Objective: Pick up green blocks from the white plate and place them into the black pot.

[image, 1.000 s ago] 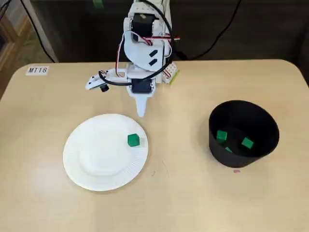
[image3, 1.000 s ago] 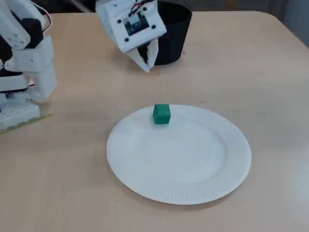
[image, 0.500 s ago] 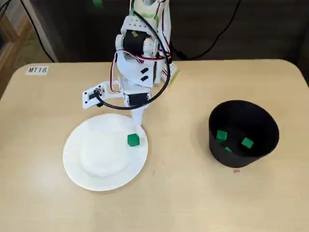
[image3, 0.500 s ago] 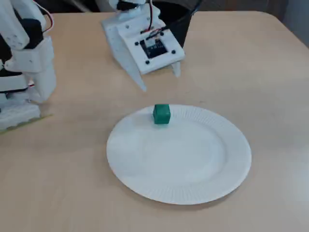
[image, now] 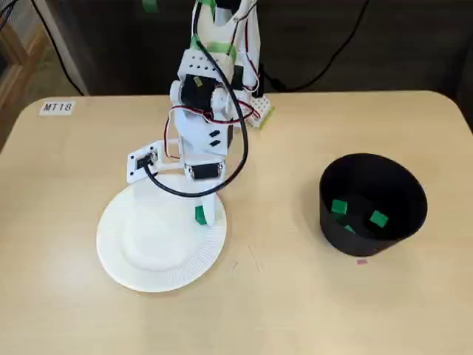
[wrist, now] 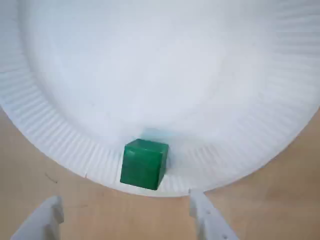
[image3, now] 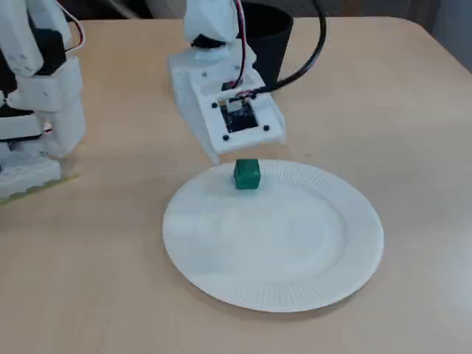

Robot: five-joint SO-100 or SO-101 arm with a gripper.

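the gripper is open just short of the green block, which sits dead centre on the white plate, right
Not dead centre: the wrist view shows the green block on the ribbed rim of the white plate, at the edge nearest the gripper. The rest holds: the gripper is open, just short of the block.

Claw (wrist: 124, 199) fingers cropped below; black pot (image3: 273, 40) seemingly mostly hidden.

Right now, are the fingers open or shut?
Open. In the wrist view the fingers stand wide apart, and the block on the plate rim lies just ahead of the gap, untouched.
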